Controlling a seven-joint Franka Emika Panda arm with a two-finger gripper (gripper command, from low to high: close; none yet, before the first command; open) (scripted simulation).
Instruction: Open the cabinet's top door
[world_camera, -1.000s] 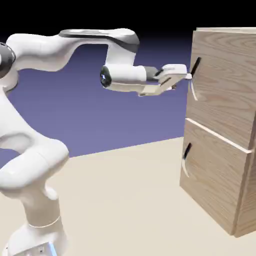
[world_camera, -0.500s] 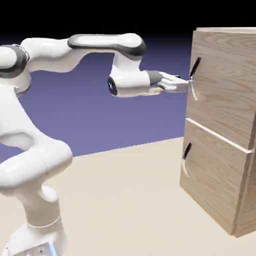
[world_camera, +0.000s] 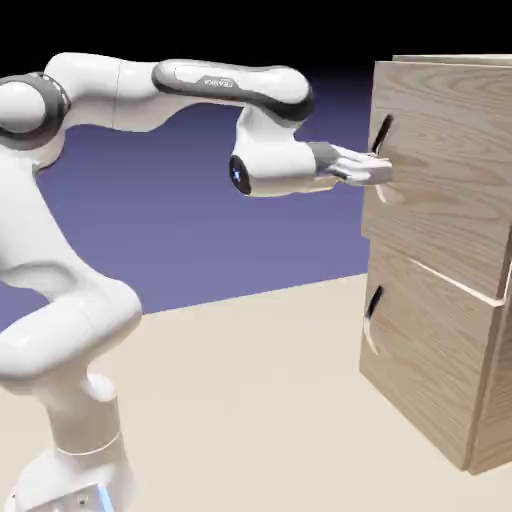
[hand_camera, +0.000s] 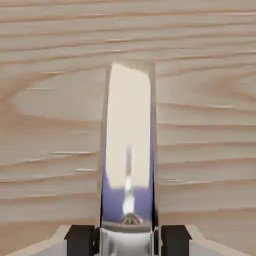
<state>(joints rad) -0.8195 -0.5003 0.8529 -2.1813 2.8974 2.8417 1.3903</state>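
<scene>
Tool (world_camera: 380, 170) clamped on handle (hand_camera: 128, 150); top door (world_camera: 445, 160) slightly ajar. Pull stage; next move likely wanted arcing outward swing.

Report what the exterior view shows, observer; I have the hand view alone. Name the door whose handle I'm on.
Observer: The top door; the gripper is at its handle, above the lower door.
Operator: Say whether it's open.
Observer: Slightly ajar: its edge on the exterior view's left juts out past the lower door's.
Operator: Give me the lower door's state.
Observer: It looks shut, with nothing on its dark curved handle.
</scene>
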